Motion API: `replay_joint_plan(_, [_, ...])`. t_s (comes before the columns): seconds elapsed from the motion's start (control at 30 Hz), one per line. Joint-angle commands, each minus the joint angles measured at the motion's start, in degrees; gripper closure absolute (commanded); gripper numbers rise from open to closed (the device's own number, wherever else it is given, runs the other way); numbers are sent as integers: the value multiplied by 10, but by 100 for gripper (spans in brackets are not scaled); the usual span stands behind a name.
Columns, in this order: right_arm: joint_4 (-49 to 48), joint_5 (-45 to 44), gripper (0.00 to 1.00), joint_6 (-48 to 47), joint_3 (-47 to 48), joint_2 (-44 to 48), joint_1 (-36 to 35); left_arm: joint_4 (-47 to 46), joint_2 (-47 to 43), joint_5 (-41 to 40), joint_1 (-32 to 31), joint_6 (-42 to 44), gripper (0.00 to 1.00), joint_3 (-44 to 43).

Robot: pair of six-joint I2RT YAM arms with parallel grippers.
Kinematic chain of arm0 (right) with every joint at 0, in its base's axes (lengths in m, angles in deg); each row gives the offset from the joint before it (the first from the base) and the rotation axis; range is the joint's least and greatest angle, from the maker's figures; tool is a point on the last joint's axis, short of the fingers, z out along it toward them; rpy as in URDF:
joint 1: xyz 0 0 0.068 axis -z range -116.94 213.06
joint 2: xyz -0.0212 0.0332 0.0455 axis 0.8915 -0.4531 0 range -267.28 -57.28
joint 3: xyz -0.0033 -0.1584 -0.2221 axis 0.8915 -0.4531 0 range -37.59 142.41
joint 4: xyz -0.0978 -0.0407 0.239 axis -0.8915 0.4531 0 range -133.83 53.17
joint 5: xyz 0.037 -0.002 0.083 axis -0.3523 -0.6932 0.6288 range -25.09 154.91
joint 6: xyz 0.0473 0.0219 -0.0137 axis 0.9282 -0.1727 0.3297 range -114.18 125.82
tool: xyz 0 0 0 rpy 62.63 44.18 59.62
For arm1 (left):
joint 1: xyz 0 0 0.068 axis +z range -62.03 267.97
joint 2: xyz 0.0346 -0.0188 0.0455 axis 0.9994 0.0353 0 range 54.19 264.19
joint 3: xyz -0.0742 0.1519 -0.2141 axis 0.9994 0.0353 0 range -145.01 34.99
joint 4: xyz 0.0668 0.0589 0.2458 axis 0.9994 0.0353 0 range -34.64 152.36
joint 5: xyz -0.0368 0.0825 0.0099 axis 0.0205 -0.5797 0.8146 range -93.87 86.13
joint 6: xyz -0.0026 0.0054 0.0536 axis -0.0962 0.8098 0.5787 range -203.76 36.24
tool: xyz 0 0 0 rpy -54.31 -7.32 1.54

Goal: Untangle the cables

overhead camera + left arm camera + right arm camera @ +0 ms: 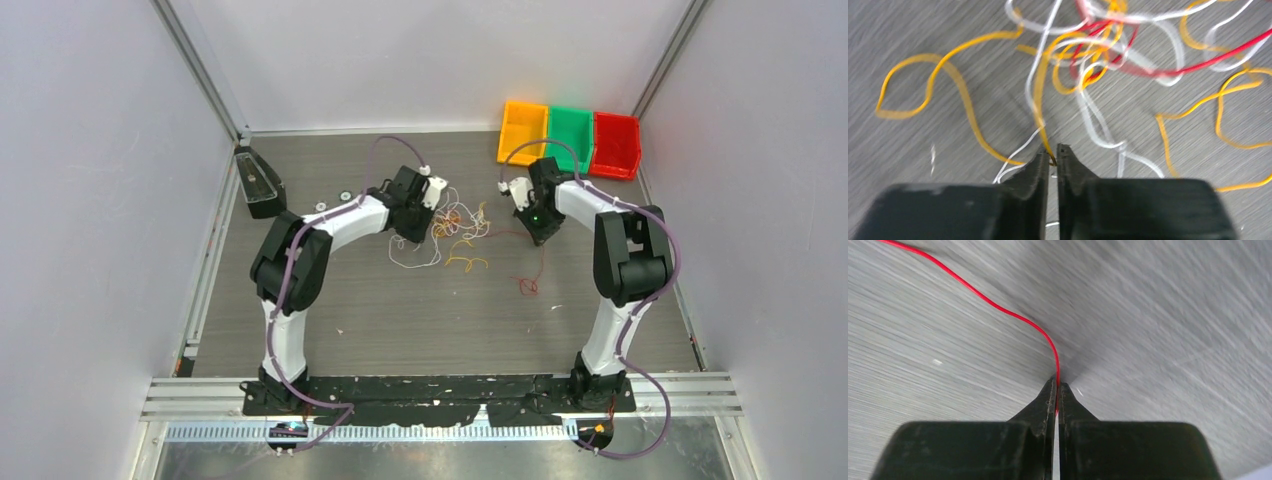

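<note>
The cables lie as a loose tangle of red, white and yellow-orange wires on the grey table between the two arms. In the left wrist view the tangle fills the top. My left gripper is shut on a yellow-orange cable that runs up from its tips into the knot. From above, that gripper sits at the tangle's left edge. My right gripper is shut on a thin red cable, which curves away up and left. It stands right of the tangle, with a small red coil below it.
Three bins stand at the back right: orange, green and red. A black box lies at the back left by the wall. Side walls close in the table on both sides.
</note>
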Motion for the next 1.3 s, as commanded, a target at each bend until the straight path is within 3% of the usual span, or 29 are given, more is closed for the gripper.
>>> replay_joint_plan(0.0, [26,-102,95,-58,-30,28,53,39,-84,-5,54,36,99,67])
replay_joint_plan(0.13, [32,-112,95,-88,-30,34,115,50,-137,53,129,-24,100,127])
replay_joint_plan(0.5, [80,-96,94,-142,26,98,270,108,-202,32,196,21,100,163])
replay_joint_plan(1.13, [112,-61,95,-138,209,118,370,119,-242,5,289,94,100,213])
replay_joint_plan(1.27, [165,19,95,-119,270,113,369,118,-251,44,295,102,100,224])
